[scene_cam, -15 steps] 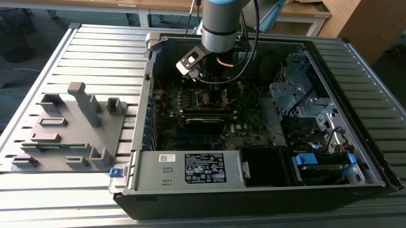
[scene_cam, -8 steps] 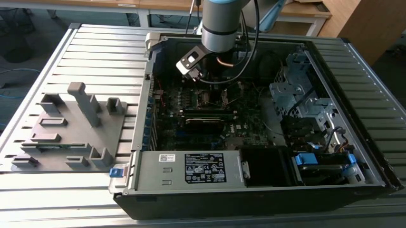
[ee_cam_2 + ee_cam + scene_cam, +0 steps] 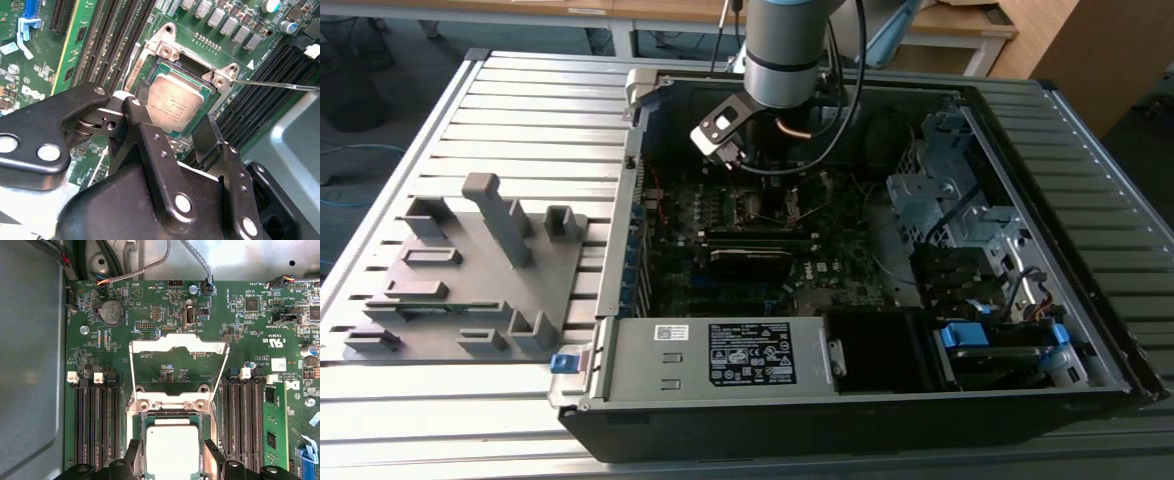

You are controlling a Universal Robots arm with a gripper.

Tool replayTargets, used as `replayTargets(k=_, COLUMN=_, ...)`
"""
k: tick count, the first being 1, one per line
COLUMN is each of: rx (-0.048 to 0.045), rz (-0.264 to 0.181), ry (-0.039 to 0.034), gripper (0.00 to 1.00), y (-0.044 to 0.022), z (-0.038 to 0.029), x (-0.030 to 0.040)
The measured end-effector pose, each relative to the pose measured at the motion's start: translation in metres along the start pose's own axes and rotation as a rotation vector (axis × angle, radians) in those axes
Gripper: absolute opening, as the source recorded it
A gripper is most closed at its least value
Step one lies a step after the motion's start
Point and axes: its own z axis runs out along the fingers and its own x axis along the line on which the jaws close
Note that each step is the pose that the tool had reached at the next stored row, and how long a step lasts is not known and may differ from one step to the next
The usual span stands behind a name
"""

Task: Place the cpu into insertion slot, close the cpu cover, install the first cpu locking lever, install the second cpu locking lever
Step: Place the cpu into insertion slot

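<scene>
The cpu (image 3: 172, 100), a small silver-grey square, lies flat in the insertion slot (image 3: 160, 65) on the green motherboard (image 3: 165, 315). My gripper (image 3: 175, 110) stands open astride it, one black finger (image 3: 142, 92) at one edge and the other at the opposite edge, each a narrow gap away. In the first wrist view the cpu (image 3: 171, 447) shows between the two fingers (image 3: 135, 452). The cpu cover (image 3: 175, 342), a thin silver frame, stands raised on its hinge (image 3: 170, 404). A thin locking lever (image 3: 280, 85) sticks out to one side, unlatched. In the exterior view my gripper (image 3: 744, 168) hangs inside the case.
Black memory slots (image 3: 95, 425) flank the socket on both sides. Cables (image 3: 145, 270) run along the case wall. The exterior view shows the power supply (image 3: 720, 355) in front, a drive cage (image 3: 941, 190) at its right, and a grey fixture plate (image 3: 454, 270) at its left.
</scene>
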Motion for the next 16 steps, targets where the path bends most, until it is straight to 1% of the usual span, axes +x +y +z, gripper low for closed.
replayTargets(k=16, rx=0.0, rz=0.0, ry=0.0, gripper=0.61, y=0.0, z=-0.0007, x=0.0)
